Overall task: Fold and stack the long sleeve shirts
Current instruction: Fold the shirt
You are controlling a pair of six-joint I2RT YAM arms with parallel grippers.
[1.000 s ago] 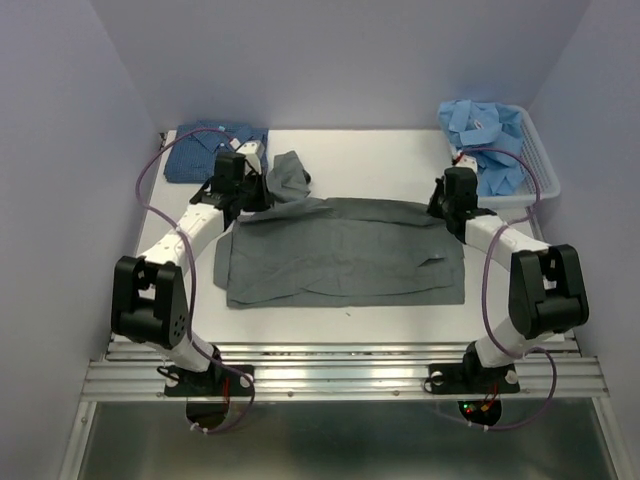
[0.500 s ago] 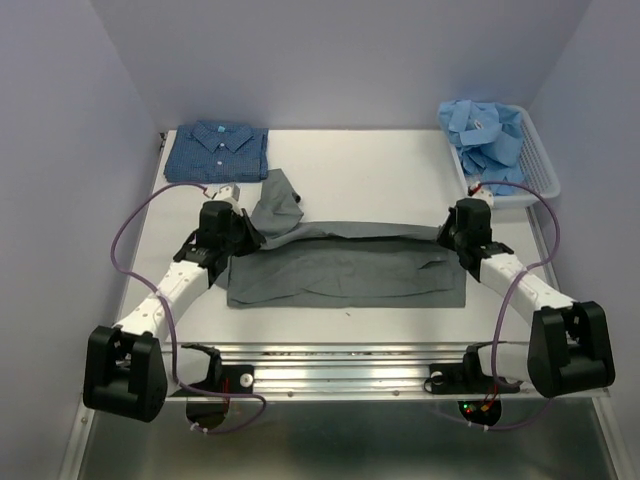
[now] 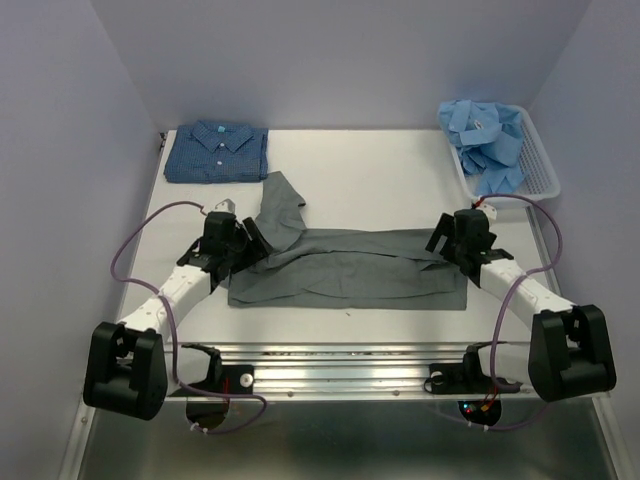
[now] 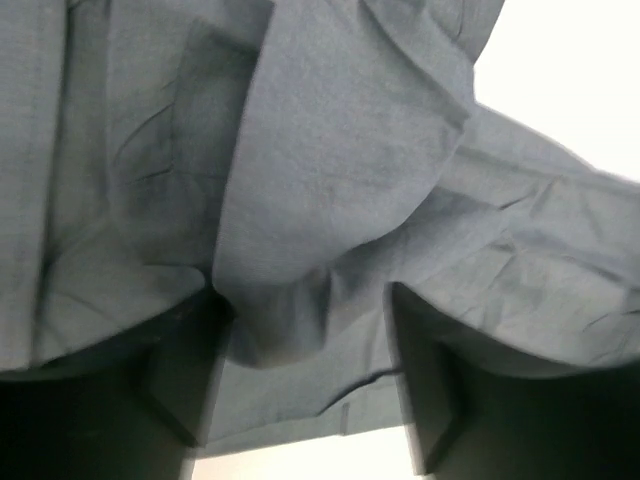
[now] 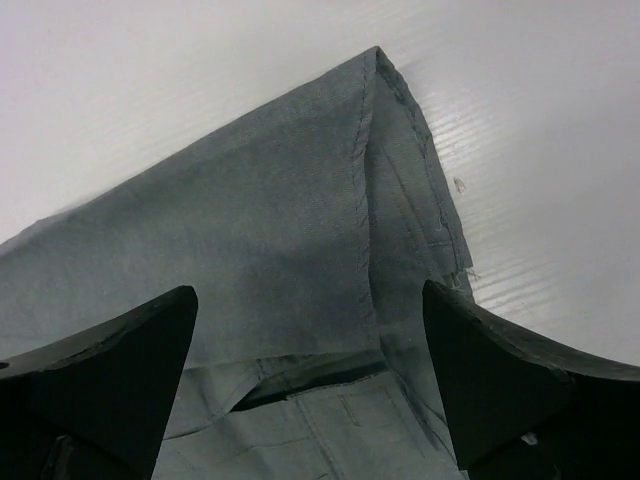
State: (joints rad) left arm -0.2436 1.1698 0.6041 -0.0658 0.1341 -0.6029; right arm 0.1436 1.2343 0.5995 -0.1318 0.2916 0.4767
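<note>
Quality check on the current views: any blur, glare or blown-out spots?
Top external: even light, sharp, no glare. Left wrist: grey shirt slightly soft, table blown out to white at top right, left pincer fingers near-black. Right wrist: shirt hem and stitching sharp, right pincer fingers dark and out of focus.

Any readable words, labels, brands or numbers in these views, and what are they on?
None can be read. The grey shirt, the patterned blue shirt, the light blue shirts and the basket show no lettering in any view; any tags are hidden or too small to tell.
</note>
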